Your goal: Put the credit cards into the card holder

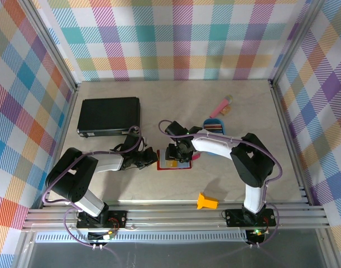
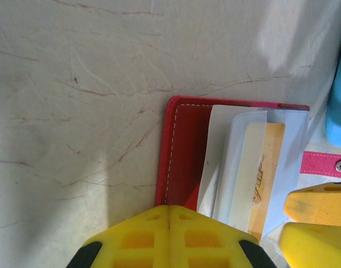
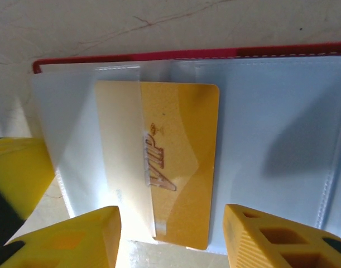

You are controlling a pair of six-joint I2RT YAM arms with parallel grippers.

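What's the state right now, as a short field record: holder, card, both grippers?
card holder: lying open, inner sleeves facing up
gold VIP card: partly slid under a clear sleeve, the rest uncovered
left gripper: shut, tips at the holder's red cover edge
right gripper: jaws apart on either side of the gold VIP card; cannot tell whether it grips
step status: card not yet fully seated

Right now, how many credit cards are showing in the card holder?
1: the gold VIP card, partly slid into a clear pocket of the open card holder, between the right gripper's fingers. More may be hidden behind other pockets.
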